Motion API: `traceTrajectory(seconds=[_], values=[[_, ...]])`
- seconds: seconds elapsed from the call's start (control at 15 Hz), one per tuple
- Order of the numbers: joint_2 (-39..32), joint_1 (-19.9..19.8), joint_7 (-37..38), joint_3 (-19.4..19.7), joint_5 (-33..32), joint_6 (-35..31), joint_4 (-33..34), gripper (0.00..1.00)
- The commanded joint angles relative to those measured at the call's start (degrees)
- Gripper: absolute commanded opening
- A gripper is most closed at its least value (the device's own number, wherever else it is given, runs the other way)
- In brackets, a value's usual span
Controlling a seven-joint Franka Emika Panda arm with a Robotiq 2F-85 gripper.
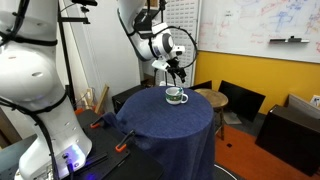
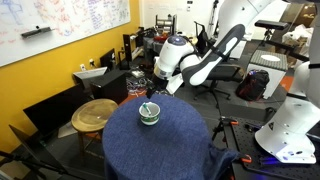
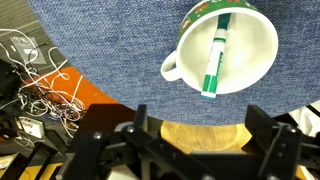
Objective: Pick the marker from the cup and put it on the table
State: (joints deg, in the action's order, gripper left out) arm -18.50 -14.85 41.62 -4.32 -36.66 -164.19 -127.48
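The cup [image 3: 240, 55], a white mug with a green band and a side handle, stands on the dark blue table [image 3: 110, 50]. It also shows in both exterior views [image 1: 176, 96] [image 2: 149, 114]. The teal-green marker [image 3: 215, 60] lies inside the cup, leaning on its rim. My gripper [image 3: 195, 125] is open and empty. It hangs above the table's edge just beside the cup [image 1: 176, 72] [image 2: 152, 88].
A round wooden stool [image 2: 95, 113] stands close beside the table and shows between my fingers in the wrist view [image 3: 195, 135]. Tangled cables [image 3: 35, 80] lie on the floor. Clamps [image 1: 122, 147] grip the cloth. Black panels [image 1: 238, 100] stand near the yellow wall.
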Motion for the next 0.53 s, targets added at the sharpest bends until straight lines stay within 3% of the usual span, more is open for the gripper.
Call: traceTrajectory(seconds=[0.0,0.47], values=[[-3.27,2.39,4.42,1.86,-2.78,-0.97,3.4,1.0],[-8.63,4.62,5.88,2.39,-2.7,-0.43,7.92,1.0]])
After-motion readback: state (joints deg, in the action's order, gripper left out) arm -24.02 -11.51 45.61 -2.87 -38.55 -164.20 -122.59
